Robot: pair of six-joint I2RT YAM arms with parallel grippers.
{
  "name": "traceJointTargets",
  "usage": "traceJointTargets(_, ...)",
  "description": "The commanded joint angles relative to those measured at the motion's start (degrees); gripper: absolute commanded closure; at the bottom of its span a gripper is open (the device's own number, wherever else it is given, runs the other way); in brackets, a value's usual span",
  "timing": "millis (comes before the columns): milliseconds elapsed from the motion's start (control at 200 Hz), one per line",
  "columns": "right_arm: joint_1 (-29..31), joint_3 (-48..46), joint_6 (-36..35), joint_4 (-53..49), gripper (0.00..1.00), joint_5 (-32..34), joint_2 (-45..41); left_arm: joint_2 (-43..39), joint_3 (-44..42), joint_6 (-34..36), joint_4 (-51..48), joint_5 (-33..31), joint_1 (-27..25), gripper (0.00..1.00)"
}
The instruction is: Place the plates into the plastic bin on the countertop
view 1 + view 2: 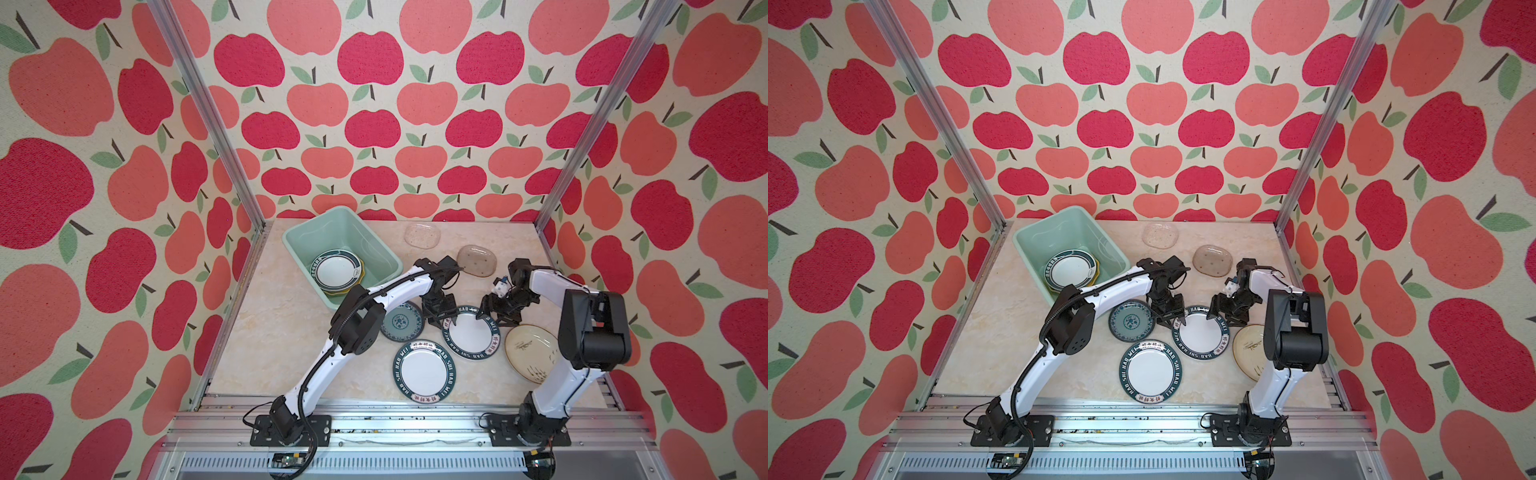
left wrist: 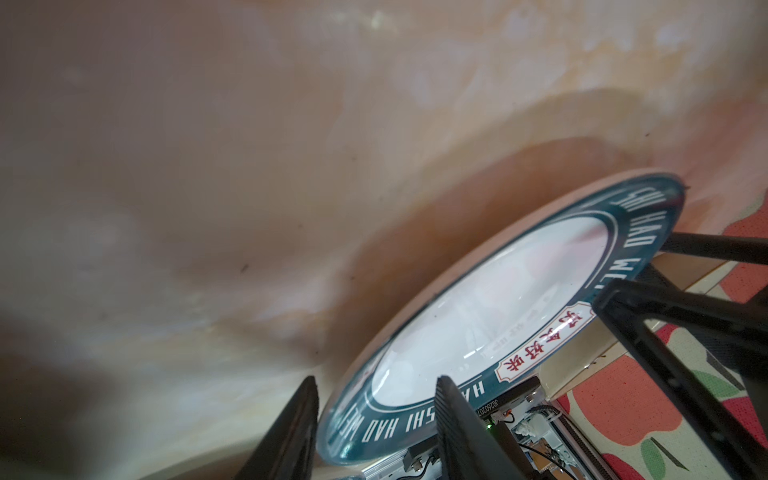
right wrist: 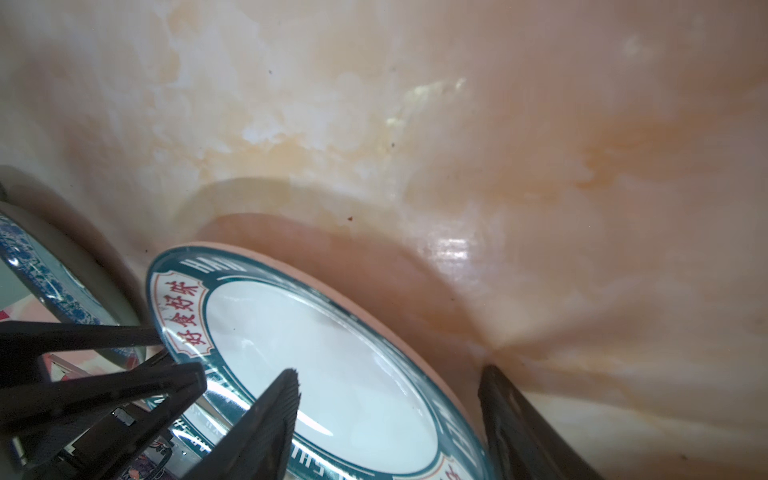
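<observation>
I had both arms down on the same dish: the white plate (image 1: 471, 336) with the dark lettered rim, lying flat on the bench (image 1: 270, 332) in front of the middle; a round thing, so no long axis to line up with, only a rim to take. The left fingers (image 1: 444, 321) sat at its far-left edge and the right fingers (image 1: 494, 319) at its far-right edge. In each wrist view the pair stood apart and straddled the rim, one finger over the lettered band and the other outside on the bench; I could not see either pair pinching yet, so I judged the plate not yet gripped.

The bin (image 1: 303, 249) lay to the far left of that plate, with a small stack of plates (image 1: 334, 270) already inside at its near end; the left arm was plainly the nearer one for the carry, and its own forearm covered the bin's near corner in both top views.

Room was tight. The teal plate (image 1: 402, 322) was just beside the left fingers; a second lettered plate (image 1: 424, 370) lay just beside the near rim; the cream plate (image 1: 530, 349) was near on the right. Two glass dishes (image 1: 477, 261) sat behind, apart from the rest. I reckoned the lift had to go straight up before swinging left, over the teal plate, to clear the bin's wall.
</observation>
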Motion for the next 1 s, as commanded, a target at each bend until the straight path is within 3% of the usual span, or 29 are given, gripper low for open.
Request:
traceJointTargets(0,0.1,0.1,-0.2,-0.2,0.3,-2.6,1.6,1.4,1.6,-0.2,0.3,0.6,0.6,0.58)
traceJointTargets(430,0.0,0.6,0.0,-0.1,0.38,-8.1,0.9,1.4,1.5,-0.5,0.3,-0.8,0.9,0.81)
traceJointTargets(996,-0.2,0.9,0.7,0.4,0.43,-19.5,-4.8,1.4,1.5,-0.4,0.2,-0.8,1.0,0.82)
